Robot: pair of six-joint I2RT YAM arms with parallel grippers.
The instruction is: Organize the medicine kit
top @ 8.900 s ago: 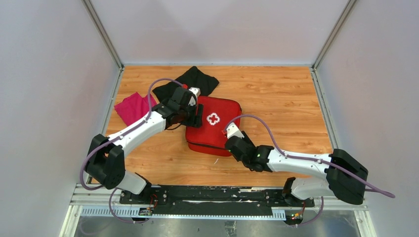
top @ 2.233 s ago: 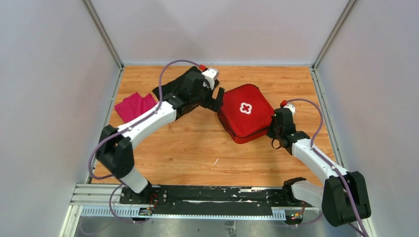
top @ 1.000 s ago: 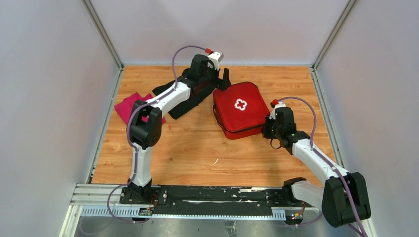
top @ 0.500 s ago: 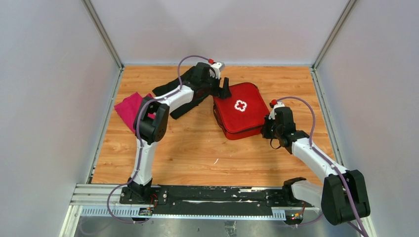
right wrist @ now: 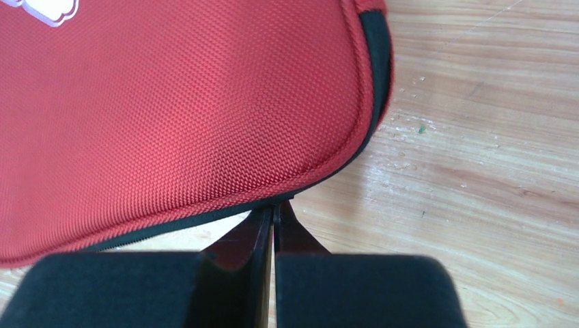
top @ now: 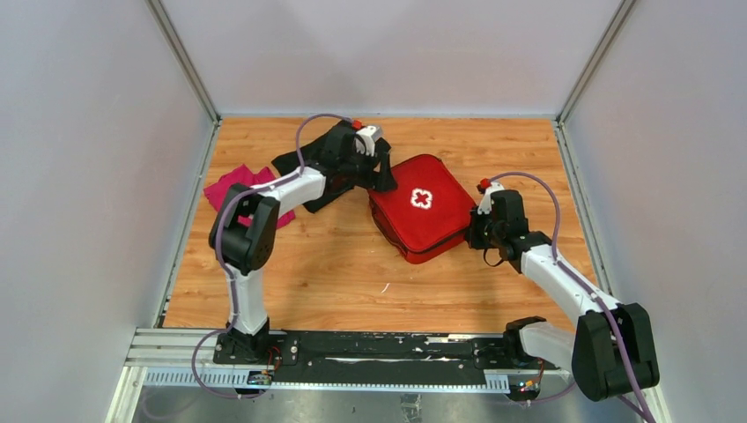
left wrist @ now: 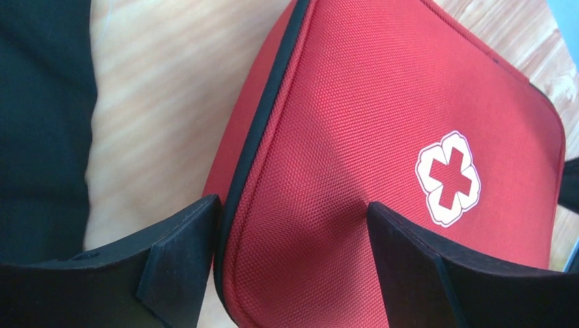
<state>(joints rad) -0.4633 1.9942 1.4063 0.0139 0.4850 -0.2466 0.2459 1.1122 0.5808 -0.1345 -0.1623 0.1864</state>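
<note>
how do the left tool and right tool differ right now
The left tool stands open, fingers astride a corner of the medicine kit; the right tool is shut. The left tool is at the kit's far side, by the black cloth; the right tool's tips meet the zip line on the kit's right side. Both sit low at the kit's rim.

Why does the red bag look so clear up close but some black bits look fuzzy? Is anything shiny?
Left wrist view: the weave of the medicine kit is sharp, the black cloth at the left edge slightly smeared. Right wrist view: the right gripper sits close to the lens and looks soft; the table has a pale sheen. Top view: even light, faint shadows.
</note>
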